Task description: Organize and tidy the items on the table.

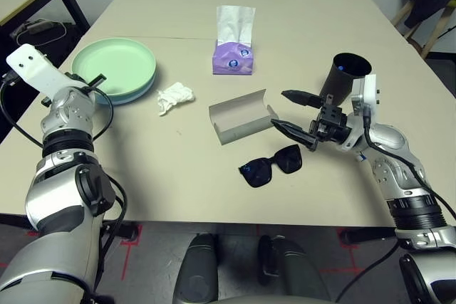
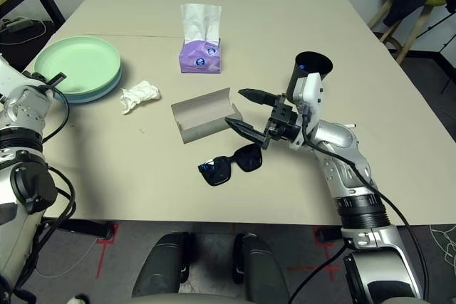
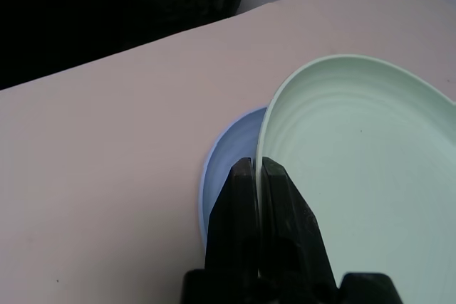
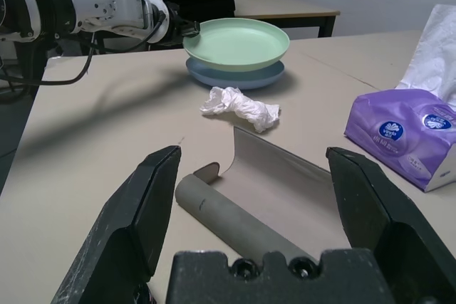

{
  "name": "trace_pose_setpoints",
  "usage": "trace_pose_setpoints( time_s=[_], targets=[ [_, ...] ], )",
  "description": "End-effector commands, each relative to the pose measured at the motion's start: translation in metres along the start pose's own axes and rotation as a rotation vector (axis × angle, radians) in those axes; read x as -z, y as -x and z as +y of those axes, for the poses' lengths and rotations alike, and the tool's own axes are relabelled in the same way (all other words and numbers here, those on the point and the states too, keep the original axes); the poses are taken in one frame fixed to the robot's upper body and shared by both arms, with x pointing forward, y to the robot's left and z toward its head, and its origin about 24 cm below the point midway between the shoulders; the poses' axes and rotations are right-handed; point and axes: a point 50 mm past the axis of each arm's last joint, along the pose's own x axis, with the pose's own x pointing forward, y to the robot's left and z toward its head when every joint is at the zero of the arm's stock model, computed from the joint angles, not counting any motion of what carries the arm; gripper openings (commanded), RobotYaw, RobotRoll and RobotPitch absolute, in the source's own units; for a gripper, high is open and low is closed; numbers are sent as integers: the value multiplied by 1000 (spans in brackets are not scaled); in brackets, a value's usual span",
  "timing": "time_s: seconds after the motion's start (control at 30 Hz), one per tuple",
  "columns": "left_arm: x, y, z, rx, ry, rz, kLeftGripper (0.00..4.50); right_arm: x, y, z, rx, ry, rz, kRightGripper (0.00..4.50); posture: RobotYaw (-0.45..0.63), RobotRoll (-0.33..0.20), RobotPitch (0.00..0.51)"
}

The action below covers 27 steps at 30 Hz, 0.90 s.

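Left pincer [image 3: 258, 162] pinches green plate [image 1: 114, 63] over blue plate [image 3: 229, 153], stacking looks nearly done; right pincer [image 1: 278, 108] spread and empty by open glasses case [image 1: 241, 119], sunglasses [image 1: 257, 173] and crumpled tissue [image 1: 174, 96] nearby, still untidied.

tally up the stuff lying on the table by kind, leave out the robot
plates: 2
crumpled tissue: 1
tissue box: 1
open glasses case: 1
sunglasses: 1
black cup: 1
total: 7
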Motion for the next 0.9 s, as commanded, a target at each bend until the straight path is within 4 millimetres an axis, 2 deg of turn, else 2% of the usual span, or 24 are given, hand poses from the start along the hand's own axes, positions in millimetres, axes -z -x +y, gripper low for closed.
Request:
trace_pose_setpoints(
  time_s=[0.03,0.1,0.33,0.4,0.63,0.8,0.9],
  targets=[
    [0,-1,-1,-40,-16,-13,554,-6,1,1,7,10,-21,4500,118,0,141],
    [0,-1,0,-54,-14,-21,1168,-6,1,2,7,10,-21,4500,116,0,139],
    [-1,-1,-5,-62,-9,-44,3846,-10,1,1,20,17,-23,4500,112,0,129],
    [-1,0,-6,-54,-15,-44,4467,-11,1,0,32,20,-24,4500,110,0,122],
    [7,0,-5,-27,-67,-25,4467,-8,-2,-6,117,8,-20,4500,110,0,120],
    [12,1,-3,4,-105,-4,4467,-8,-7,-3,104,5,-31,4500,114,0,121],
    [14,3,-8,105,-188,13,4467,-8,-7,-4,105,6,-32,4500,121,0,126]
  ],
)
